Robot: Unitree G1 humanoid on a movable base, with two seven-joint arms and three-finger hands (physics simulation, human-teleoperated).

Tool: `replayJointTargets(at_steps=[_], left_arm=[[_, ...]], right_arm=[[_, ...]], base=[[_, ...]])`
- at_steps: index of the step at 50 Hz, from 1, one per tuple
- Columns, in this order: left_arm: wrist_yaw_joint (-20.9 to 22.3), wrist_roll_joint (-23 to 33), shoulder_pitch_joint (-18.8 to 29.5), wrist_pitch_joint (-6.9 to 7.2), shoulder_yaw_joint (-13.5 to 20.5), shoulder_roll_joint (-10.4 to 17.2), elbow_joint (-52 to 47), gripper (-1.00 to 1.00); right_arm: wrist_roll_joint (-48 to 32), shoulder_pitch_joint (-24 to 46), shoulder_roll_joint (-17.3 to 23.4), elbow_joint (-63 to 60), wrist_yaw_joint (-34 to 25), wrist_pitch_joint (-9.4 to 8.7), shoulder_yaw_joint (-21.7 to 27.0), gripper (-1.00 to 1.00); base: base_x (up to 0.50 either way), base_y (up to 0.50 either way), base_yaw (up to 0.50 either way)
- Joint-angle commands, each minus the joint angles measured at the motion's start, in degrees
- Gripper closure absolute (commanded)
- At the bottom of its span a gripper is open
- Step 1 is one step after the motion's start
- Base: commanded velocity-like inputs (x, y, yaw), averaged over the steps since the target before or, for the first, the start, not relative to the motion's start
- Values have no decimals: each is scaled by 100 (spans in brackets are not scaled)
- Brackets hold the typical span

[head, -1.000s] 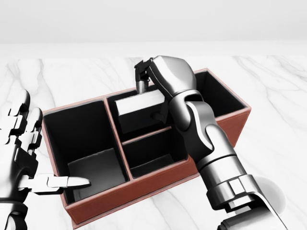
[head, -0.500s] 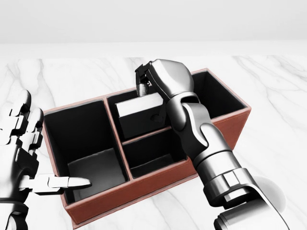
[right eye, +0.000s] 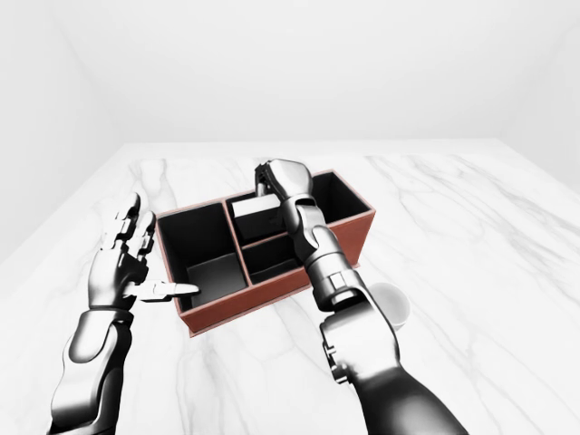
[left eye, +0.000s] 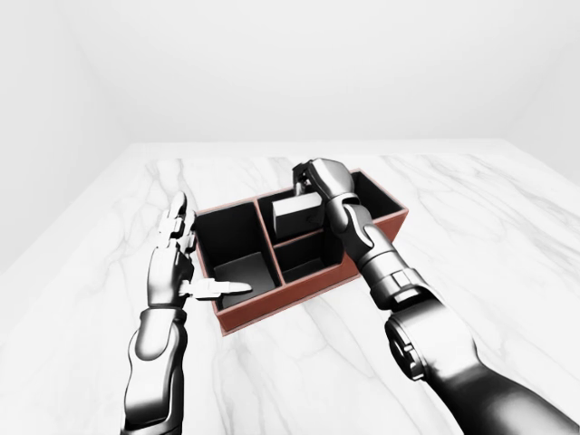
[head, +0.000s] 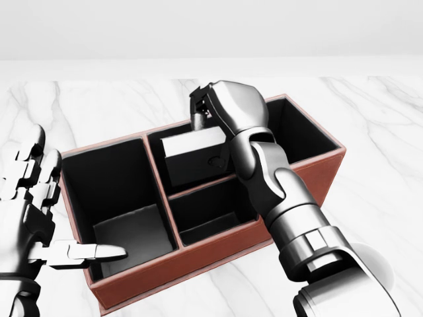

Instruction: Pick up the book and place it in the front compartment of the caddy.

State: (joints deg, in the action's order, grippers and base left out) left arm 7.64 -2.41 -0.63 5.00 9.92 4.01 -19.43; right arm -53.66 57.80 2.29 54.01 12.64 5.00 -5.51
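Over the caddy's (head: 310, 173) middle, my right hand (head: 221, 109) is clamped on the top edge of the book (head: 193, 158), which hangs upright, its lower part already down inside the upper of the two small middle compartments in the head view. At about 8 o'clock from there, my left hand (head: 33, 211) is spread, fingers apart and holding nothing, just beside the caddy's left end, one fingertip (head: 109, 251) reaching over the rim of the big left compartment. Which compartment counts as the front I judge to be the small one at 6 o'clock from the book, nearest me. If so, I should lift the book clear of the divider, draw it toward me, keep it upright and square to the walls, then lower and only let go once it is well down. The left hand could steady the caddy against sliding on the marble table (head: 370, 125).
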Motion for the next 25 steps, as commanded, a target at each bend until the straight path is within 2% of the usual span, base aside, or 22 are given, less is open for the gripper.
replayJointTargets(at_steps=[1, 25], left_arm=[[3, 15, -5, 0, -9, -1, 1, -97], [15, -15, 6, 0, 48, 16, -41, -97]], right_arm=[[119, 139, 15, 103, 393, 0, 136, 100], [24, 197, -164, 183, 630, 0, 43, 100]], base=[[0, 0, 0], [0, 0, 0]])
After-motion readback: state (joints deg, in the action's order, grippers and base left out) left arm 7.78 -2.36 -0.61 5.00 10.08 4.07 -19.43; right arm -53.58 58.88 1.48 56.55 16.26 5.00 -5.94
